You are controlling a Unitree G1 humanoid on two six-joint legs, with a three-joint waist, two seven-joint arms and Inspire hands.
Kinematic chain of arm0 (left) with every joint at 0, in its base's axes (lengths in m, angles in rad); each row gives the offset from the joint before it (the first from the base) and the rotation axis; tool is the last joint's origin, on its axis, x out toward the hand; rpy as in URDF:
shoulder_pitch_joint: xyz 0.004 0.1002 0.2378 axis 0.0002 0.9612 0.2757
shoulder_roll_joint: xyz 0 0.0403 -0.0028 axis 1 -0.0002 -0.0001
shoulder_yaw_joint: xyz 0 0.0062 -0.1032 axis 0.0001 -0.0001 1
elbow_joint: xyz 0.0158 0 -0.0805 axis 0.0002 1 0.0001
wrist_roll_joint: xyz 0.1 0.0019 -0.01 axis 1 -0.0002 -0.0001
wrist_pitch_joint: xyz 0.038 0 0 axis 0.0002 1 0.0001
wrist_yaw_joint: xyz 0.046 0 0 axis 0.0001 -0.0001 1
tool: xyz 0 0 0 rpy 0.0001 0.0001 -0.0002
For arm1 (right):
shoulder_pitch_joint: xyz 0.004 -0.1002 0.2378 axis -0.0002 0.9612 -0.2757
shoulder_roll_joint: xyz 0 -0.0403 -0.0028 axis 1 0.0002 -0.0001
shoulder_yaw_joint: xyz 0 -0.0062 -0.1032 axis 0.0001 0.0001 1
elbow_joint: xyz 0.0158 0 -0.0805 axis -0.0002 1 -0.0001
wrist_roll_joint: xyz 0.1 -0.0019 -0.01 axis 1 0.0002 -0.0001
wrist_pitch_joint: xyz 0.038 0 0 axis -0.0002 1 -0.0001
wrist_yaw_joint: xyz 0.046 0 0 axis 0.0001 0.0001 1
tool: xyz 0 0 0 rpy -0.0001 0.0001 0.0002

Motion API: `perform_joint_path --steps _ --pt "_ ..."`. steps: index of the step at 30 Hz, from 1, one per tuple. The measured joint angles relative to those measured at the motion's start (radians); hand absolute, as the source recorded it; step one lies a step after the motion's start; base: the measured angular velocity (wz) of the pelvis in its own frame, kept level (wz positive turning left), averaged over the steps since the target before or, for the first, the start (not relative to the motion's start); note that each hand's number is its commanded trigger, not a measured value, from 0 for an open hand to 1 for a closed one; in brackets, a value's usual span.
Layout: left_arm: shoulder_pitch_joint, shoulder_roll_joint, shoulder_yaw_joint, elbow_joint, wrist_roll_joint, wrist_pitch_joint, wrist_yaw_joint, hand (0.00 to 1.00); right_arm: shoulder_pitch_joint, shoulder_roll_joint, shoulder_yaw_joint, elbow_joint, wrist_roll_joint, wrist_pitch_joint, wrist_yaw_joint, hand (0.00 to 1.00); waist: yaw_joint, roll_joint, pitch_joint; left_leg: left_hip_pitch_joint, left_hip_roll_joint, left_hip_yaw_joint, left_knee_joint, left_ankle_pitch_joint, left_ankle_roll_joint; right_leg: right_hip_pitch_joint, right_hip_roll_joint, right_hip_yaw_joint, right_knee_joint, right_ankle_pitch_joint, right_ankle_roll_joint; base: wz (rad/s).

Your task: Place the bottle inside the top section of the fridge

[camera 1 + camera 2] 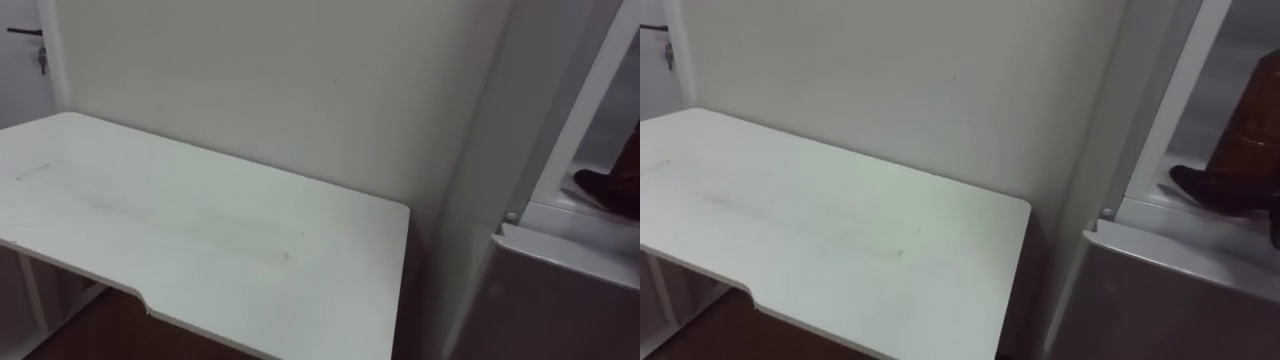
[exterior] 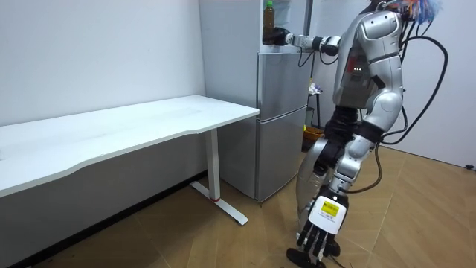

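I stand at the silver fridge [image 2: 282, 112], leaning toward its open upper compartment [image 1: 1200, 215]. My right arm reaches into it at shoulder height. The right hand [image 2: 280, 36] is open beside the lower part of the bottle [image 2: 268, 15], which stands upright with brown liquid and a green cap. In the eye views the dark right hand [image 1: 605, 187] and the brown bottle [image 1: 1252, 100] show at the right edge, just over the white floor of the compartment. My left hand [image 2: 316, 238] hangs low beside my legs with relaxed fingers, holding nothing.
A long white table [image 1: 200, 230] stands against the wall to my left, its end close to the fridge side [image 1: 470, 200]. A door with a handle [image 1: 25, 32] shows far left. Open wooden floor [image 2: 223, 238] lies behind me.
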Motion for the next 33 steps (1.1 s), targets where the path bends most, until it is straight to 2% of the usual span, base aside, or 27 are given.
perform_joint_path --steps 7,8,11,13,18,20,23,26,29,32,33 --pt "0.018 -0.019 -0.001 -0.040 -0.004 -0.004 0.006 0.00 0.040 0.003 -0.046 -0.097 0.044 0.019 0.012 0.00 -0.040 0.016 -0.0012 0.022 -0.007 -0.001 -0.017 0.001 0.002 0.018 -0.008 -0.009 -0.001 -0.005 0.004 0.03" --pt "0.018 -0.021 -0.002 -0.040 -0.004 -0.004 0.007 0.00 0.040 0.004 -0.046 -0.103 0.050 0.019 0.011 0.00 -0.046 0.023 0.0034 0.027 -0.007 0.000 -0.019 0.001 0.002 0.022 -0.009 -0.008 -0.002 -0.006 0.006 0.06" --pt "0.017 -0.029 0.000 -0.042 -0.002 -0.014 0.011 0.00 0.074 0.005 -0.073 -0.147 0.070 0.019 0.008 0.00 -0.068 0.023 0.0014 0.028 -0.010 0.001 -0.022 0.000 0.003 0.024 -0.011 -0.008 -0.001 -0.013 0.009 0.05" --pt "0.013 -0.035 0.000 -0.042 -0.003 -0.014 0.012 0.00 0.088 0.005 -0.083 -0.174 0.071 0.019 0.005 0.00 -0.083 0.029 0.0042 0.029 -0.011 0.003 -0.023 -0.002 0.005 0.024 -0.011 -0.001 -0.001 -0.014 0.010 -0.02" --pt "-0.005 -0.040 0.000 -0.042 -0.003 -0.016 0.023 0.00 0.123 0.005 -0.107 -0.248 0.072 0.019 -0.004 0.00 -0.090 0.039 0.0062 0.042 -0.009 0.023 -0.036 -0.003 0.007 0.023 -0.013 0.015 -0.001 -0.013 0.011 -0.10" --pt "-0.007 -0.039 0.000 -0.041 -0.002 -0.017 0.023 0.00 0.155 0.005 -0.118 -0.295 0.062 0.019 -0.008 0.00 -0.097 0.045 0.0012 0.045 -0.009 0.027 -0.039 -0.005 0.010 0.024 -0.015 0.015 -0.001 -0.015 0.013 -0.06" --pt "-0.008 -0.043 0.001 -0.038 -0.002 -0.021 0.023 0.00 0.228 0.005 -0.142 -0.367 0.032 0.019 -0.015 0.00 -0.106 0.049 0.0009 0.065 -0.011 0.043 -0.056 -0.006 0.012 0.033 -0.019 0.021 0.001 -0.017 0.016 -0.10" --pt "-0.010 -0.049 0.002 -0.015 -0.002 -0.037 0.023 0.00 0.272 0.009 -0.162 -0.408 -0.004 0.020 -0.018 0.00 -0.113 0.050 0.0012 0.080 -0.011 0.057 -0.066 -0.008 0.015 0.039 -0.020 0.040 0.001 -0.019 0.020 -0.15" --pt "-0.022 -0.050 0.002 0.005 -0.002 -0.050 0.024 0.00 0.299 0.021 -0.188 -0.495 -0.033 0.019 -0.045 0.00 -0.135 0.050 0.0024 0.084 -0.011 0.063 -0.068 -0.010 0.017 0.039 -0.020 0.047 0.001 -0.019 0.021 -0.08" --pt "-0.029 -0.053 0.001 0.019 -0.002 -0.070 0.024 0.00 0.353 0.034 -0.210 -0.637 -0.089 0.014 -0.055 0.00 -0.136 0.053 0.0047 0.098 -0.008 0.078 -0.071 -0.015 0.018 0.044 -0.019 0.062 0.002 -0.020 0.022 -0.16" --pt "-0.034 -0.056 0.000 0.026 -0.002 -0.081 0.024 0.00 0.376 0.053 -0.222 -0.694 -0.102 0.006 -0.062 0.00 -0.139 0.054 0.0054 0.100 -0.006 0.081 -0.071 -0.017 0.018 0.044 -0.018 0.066 0.002 -0.020 0.022 -0.11"
